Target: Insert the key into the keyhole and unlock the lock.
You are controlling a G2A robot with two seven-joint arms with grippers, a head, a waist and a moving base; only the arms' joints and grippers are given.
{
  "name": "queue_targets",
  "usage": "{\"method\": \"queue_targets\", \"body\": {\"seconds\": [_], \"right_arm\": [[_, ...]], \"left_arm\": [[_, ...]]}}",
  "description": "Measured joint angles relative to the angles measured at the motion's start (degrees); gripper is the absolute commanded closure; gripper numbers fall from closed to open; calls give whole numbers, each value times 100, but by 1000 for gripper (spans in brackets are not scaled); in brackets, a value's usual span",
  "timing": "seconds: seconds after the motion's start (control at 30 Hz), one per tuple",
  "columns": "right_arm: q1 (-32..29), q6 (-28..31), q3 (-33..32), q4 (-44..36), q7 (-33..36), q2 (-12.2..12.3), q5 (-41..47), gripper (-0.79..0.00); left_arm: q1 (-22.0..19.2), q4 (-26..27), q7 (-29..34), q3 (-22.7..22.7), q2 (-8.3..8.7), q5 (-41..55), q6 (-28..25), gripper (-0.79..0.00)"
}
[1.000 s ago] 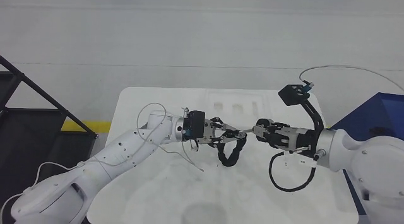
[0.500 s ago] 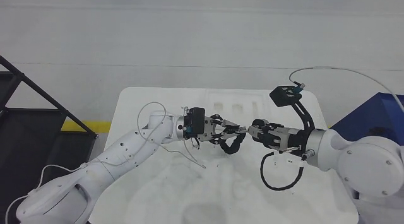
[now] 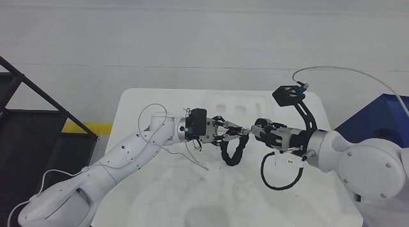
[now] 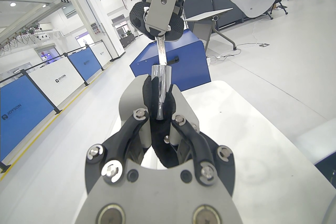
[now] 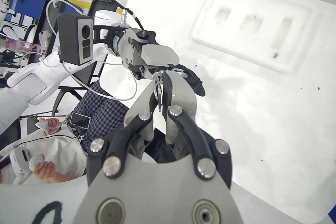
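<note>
While the two grippers meet tip to tip above the white table, the left gripper has its jaws pressed on the chrome barrel of the lock. The right gripper pinches the head of the key. The key's blade touches the barrel's end, in line with it; how far it has entered cannot be told. The lock's black cable loop hangs beneath the barrel.

A white foam tray with three recesses lies on the table beyond the grippers. A blue cabinet stands at the table's right, a black rack at its left, on a pale grey floor.

Against half a second earlier, the cable loop hangs lower; both grippers keep about the same places.
</note>
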State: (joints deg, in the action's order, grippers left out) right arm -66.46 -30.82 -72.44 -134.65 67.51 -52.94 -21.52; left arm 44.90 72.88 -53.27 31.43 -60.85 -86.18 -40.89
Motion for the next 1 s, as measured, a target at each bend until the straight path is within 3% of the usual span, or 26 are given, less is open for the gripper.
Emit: {"method": "queue_targets", "body": {"seconds": [1.0], "right_arm": [[-3, 57, 229, 0, -261, 13, -197, 0]], "left_arm": [[230, 57, 67, 376, -120, 20, -407, 0]]}}
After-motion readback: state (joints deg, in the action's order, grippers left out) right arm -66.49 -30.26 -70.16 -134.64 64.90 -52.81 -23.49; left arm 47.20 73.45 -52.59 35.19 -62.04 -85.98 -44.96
